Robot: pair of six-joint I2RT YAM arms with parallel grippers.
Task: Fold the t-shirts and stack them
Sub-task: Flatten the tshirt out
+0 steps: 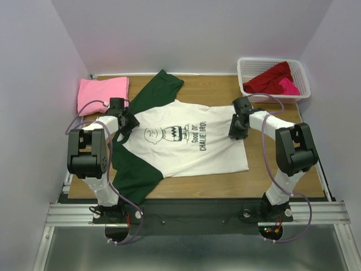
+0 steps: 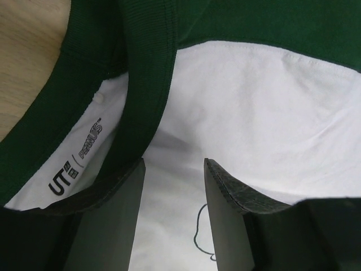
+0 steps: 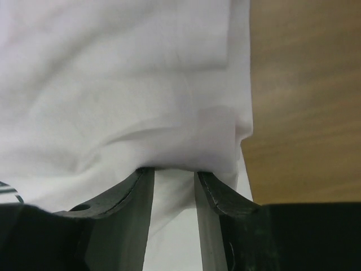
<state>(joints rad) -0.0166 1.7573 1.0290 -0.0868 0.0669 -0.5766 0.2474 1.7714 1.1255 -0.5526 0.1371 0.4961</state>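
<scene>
The white t-shirt with dark green sleeves and a black Charlie Brown print (image 1: 180,147) lies spread flat on the wooden table, collar to the left and hem to the right. My left gripper (image 1: 125,125) sits at the collar. In the left wrist view its jaws (image 2: 174,161) stand open over white cloth, with the green collar band (image 2: 146,73) at the left fingertip. My right gripper (image 1: 237,131) is near the middle of the hem. There its jaws (image 3: 174,170) are open, with a raised fold of white cloth (image 3: 141,113) over the tips. A folded pink t-shirt (image 1: 101,93) lies at the back left.
A white lattice basket (image 1: 304,84) at the back right holds a dark red t-shirt (image 1: 271,79) and a magenta one (image 1: 289,86). Bare wood (image 1: 282,175) shows to the right of the hem. One green sleeve (image 1: 135,180) hangs over the table's front edge.
</scene>
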